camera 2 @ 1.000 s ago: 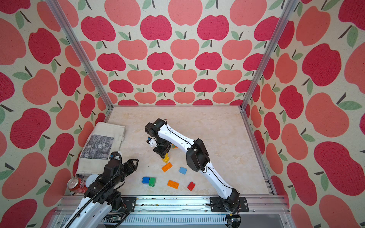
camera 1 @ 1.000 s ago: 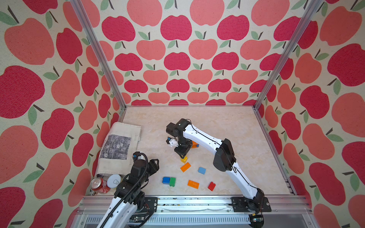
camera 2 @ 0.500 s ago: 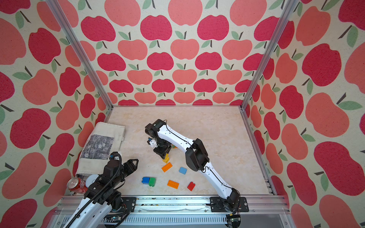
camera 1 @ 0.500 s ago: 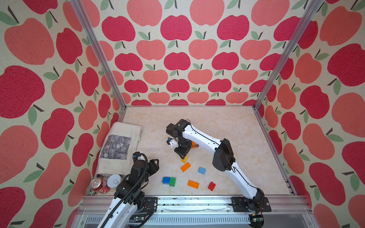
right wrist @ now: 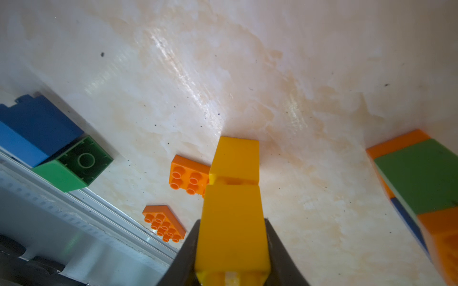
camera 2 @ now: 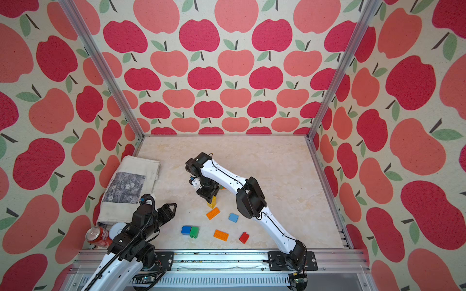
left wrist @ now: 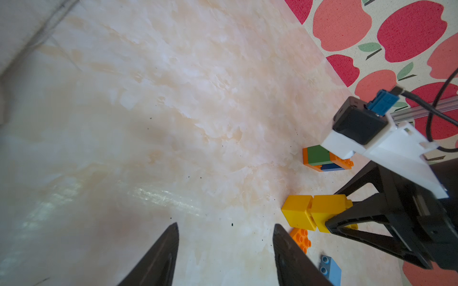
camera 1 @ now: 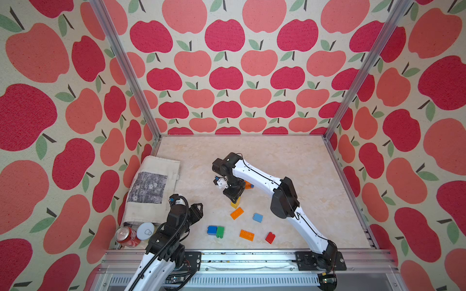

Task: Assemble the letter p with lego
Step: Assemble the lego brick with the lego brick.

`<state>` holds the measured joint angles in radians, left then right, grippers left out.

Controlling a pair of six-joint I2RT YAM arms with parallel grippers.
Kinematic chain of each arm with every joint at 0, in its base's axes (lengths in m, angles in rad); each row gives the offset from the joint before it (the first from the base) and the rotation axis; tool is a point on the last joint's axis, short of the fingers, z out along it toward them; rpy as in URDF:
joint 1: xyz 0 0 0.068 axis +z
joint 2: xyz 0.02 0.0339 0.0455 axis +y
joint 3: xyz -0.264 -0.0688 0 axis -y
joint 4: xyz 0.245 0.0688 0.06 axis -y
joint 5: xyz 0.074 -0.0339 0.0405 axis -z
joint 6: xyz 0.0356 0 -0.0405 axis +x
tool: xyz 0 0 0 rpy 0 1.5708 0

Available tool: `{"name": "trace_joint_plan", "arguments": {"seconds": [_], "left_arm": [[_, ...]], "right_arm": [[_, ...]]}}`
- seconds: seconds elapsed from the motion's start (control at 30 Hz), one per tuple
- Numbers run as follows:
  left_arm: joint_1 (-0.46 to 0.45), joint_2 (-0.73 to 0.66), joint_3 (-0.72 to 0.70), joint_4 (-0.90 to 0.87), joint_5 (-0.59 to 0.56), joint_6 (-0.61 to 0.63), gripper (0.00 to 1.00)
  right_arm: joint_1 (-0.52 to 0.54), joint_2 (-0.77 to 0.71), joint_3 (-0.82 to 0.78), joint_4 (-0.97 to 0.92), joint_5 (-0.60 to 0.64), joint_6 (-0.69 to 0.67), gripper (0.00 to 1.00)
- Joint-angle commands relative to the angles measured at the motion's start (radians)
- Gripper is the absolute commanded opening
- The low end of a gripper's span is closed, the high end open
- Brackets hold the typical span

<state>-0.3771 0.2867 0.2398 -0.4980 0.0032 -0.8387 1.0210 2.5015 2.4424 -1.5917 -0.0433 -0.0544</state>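
Yellow plastic two-brick stack is clamped in the right gripper, just beside the flat orange studded brick; left gripper, well apart, gapes empty.

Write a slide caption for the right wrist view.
Right gripper clamping two joined yellow bricks, loose orange bricks beyond on the table.

No legible text, brand or number anywhere, markings on the red can too small to read, grey print on the cloth shows no letters.
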Motion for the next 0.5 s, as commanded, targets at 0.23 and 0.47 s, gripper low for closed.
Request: {"name": "trace_joint_plan", "arguments": {"seconds": [0.23, 0.47], "left_arm": [[0.005, -0.006, -0.024, -0.011, 0.02, -0.007, 0.63], [0.004, -0.009, -0.028, -0.011, 0.017, -0.008, 0.63]], "right_arm": [[0.002, 0.065, 0.027, -0.022, 0.012, 0.021, 0.11], [0.002, 0.111, 0.03, -0.036, 0.061, 0.032, 0.1]]}}
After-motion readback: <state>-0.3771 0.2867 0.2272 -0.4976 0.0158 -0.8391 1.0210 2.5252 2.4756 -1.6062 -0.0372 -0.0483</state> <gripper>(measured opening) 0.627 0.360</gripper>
